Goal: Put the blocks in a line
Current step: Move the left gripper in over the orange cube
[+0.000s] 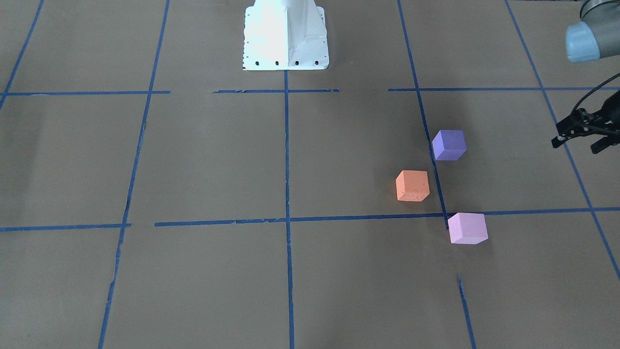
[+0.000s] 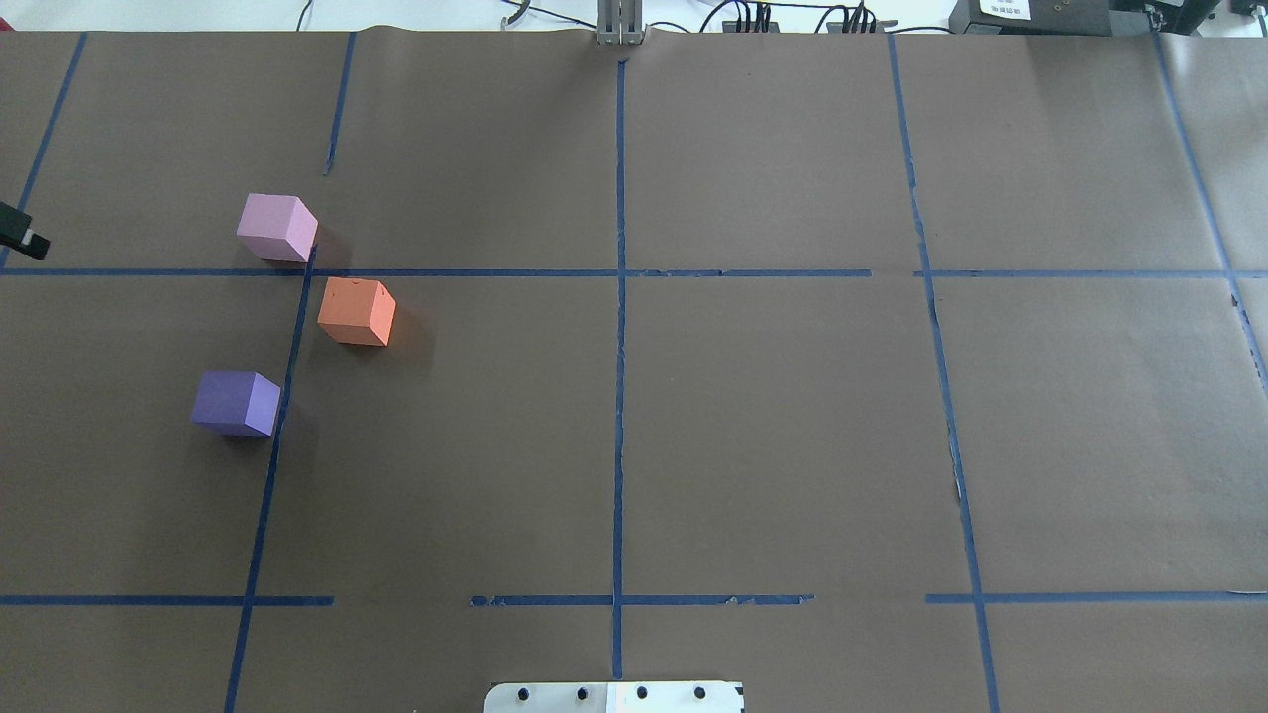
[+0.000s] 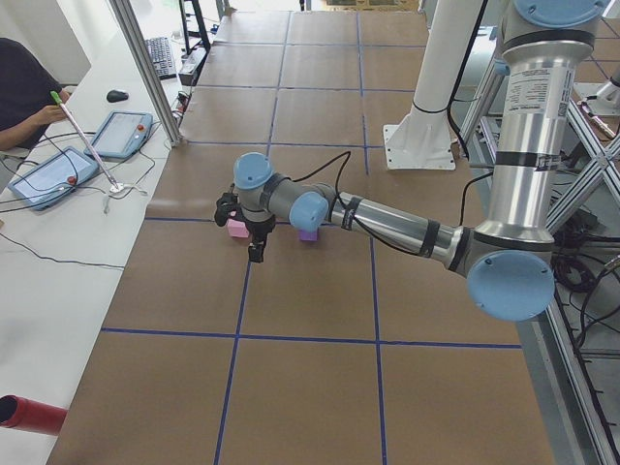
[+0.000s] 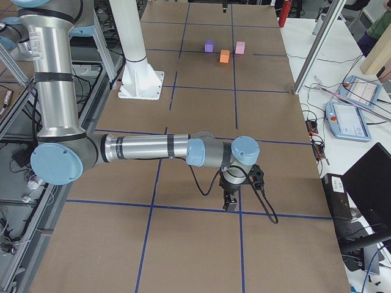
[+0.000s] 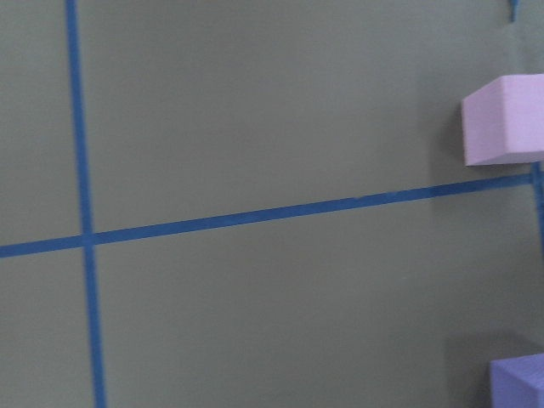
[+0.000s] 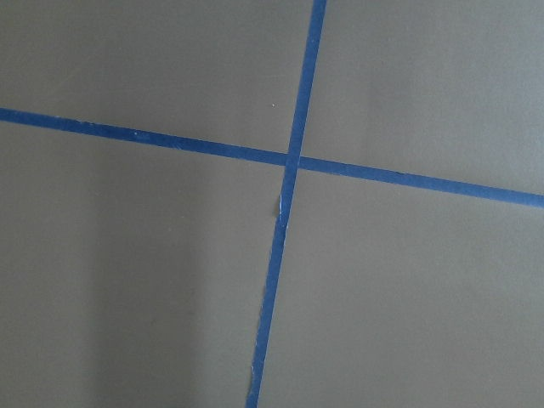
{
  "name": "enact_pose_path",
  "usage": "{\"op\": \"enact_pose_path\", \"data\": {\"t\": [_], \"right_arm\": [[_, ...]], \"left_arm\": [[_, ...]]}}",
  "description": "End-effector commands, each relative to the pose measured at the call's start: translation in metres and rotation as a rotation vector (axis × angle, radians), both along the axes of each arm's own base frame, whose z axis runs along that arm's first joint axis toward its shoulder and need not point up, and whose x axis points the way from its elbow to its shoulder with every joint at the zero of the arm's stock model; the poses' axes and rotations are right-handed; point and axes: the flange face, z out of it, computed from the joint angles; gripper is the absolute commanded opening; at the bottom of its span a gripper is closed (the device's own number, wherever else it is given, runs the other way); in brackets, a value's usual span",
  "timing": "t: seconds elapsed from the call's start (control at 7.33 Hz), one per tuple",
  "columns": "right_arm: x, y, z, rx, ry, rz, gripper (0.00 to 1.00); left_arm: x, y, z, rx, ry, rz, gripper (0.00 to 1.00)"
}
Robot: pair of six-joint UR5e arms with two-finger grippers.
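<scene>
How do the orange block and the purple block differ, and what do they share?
The orange block is orange; the purple block is violet. The tape line runs between them: purple block on the robot's left of it, orange block on its right. The purple block lies nearer the robot's base. Both are equal-sized cubes.

We count three blocks, all close together off to the left arm's side of the white base: one purple block, one orange block, one pink block. We count two arms, the left arm and the right arm. We also count two tablets, farther from the base than the blocks.
</scene>
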Motion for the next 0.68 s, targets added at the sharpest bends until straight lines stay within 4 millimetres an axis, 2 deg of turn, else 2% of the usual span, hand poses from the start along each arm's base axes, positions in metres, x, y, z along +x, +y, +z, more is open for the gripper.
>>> {"op": "enact_pose_path", "data": {"t": [0.0,0.14,0.27,0.55], "right_arm": [[0.0,0.0,0.0,0.0,0.0,0.0,1.0],[0.0,0.0,0.0,0.0,0.0,0.0,1.0],[0.0,0.0,0.0,0.0,0.0,0.0,1.0],[0.0,0.0,0.0,0.0,0.0,0.0,1.0]], "left_arm": [[0.074,-0.019,-0.061,0.023,0.009,0.009,1.0],[0.114,-0.02,-0.084,0.039,0.008,0.037,1.0],[0.147,-0.015,-0.097,0.055,0.019,0.087,1.0],[0.199,-0.017,-0.109,0.007,-0.003,0.073,1.0]]}}
